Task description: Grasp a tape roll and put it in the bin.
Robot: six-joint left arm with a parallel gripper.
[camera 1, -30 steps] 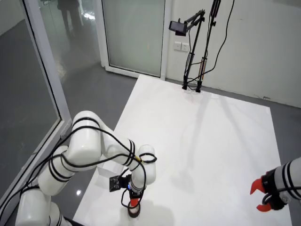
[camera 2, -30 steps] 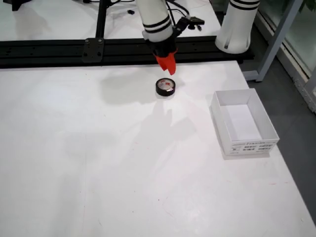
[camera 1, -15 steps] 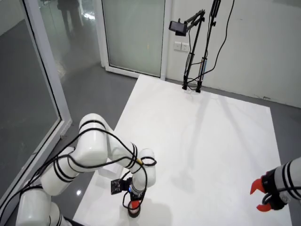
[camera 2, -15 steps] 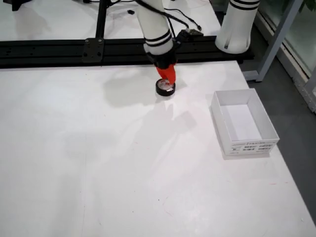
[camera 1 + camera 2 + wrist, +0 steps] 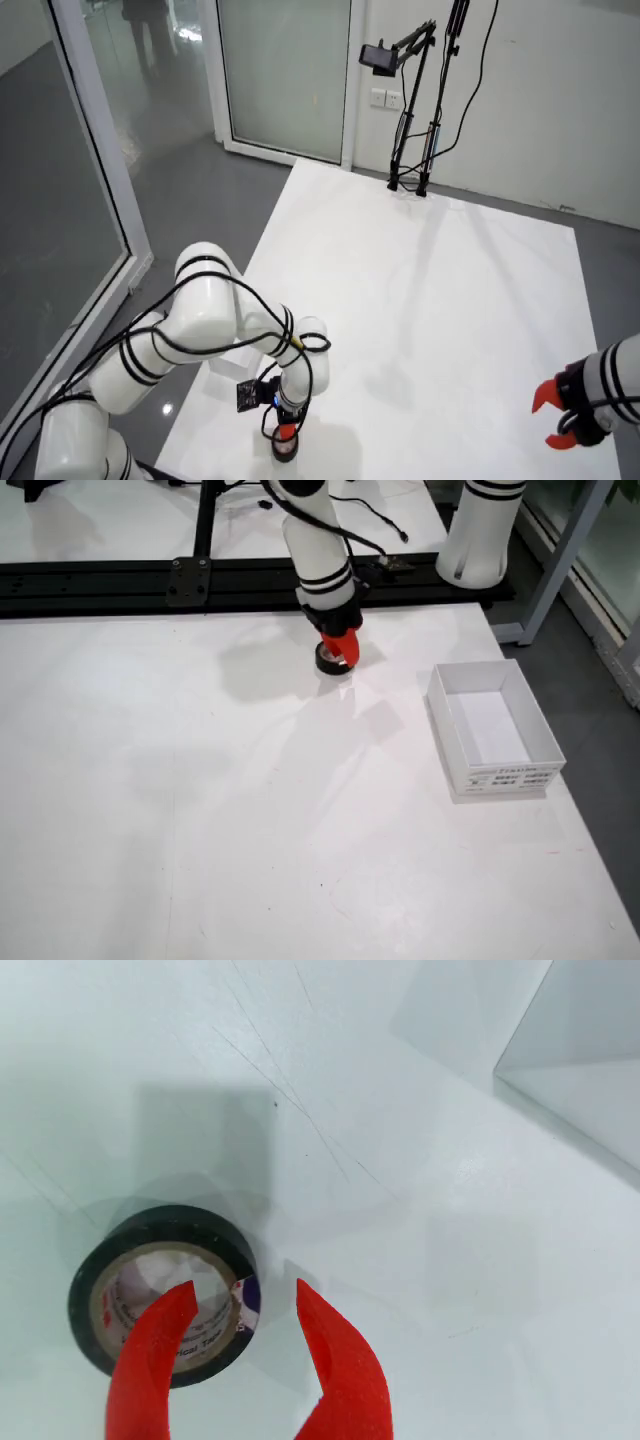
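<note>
Figure: approach to the grasp. The tape roll (image 5: 165, 1295) — a black ring with a pale printed cardboard core — lies flat on the white worktop (image 5: 250, 810), its hole facing upward, so that its axis of symmetry stands vertical and it has no preferred heading in plan; its short dimension is its height. In the wrist view the gripper (image 5: 240, 1305) hangs directly above it with its two red fingers (image 5: 345, 1360) spread apart: the left finger sits over the core opening, the right finger outside the ring, the near wall of the roll lying between them. Nothing is clamped yet. In the front view the same gripper (image 5: 340, 647) stands at the roll (image 5: 332, 660) near the worktop's far edge, while the white open-topped bin (image 5: 455, 730) waits well apart, to the right in that view. By judgement, the roll is light and rigid enough to resist a pinch, with a smooth outer face that may slip and a cardboard core offering better friction. A pinch across one wall — one finger inside, one outside — looks the natural hold, and the present finger placement suits it. The overhead side view shows the arm low over the worktop corner; the roll itself is too small there to judge.
</note>
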